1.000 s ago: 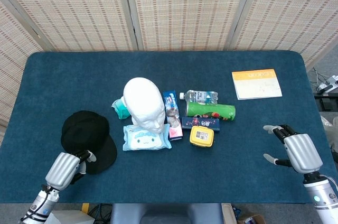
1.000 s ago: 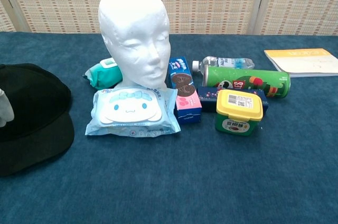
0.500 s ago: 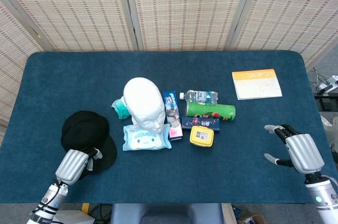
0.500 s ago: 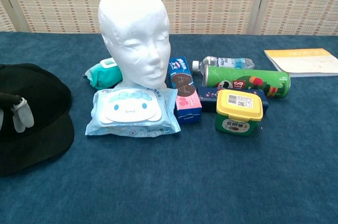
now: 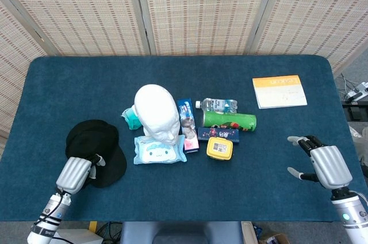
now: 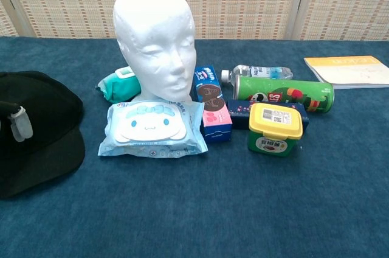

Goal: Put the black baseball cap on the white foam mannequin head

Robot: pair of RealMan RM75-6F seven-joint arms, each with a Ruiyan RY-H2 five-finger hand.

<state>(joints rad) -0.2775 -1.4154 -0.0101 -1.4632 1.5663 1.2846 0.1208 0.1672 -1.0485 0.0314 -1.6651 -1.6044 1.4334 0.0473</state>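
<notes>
My left hand (image 5: 76,173) rests on the black baseball cap (image 5: 95,150), fingertips (image 6: 19,125) over its brim; grip uncertain. The white foam mannequin head (image 5: 157,113) stands beyond. My right hand (image 5: 322,162) waits released.

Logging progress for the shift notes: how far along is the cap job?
Nothing is done: the black cap lies on the table, and the mannequin head is bare. In hand: the left hand sits at the brim, grip unclear. Lifting and placing remain. The right hand is open.
</notes>
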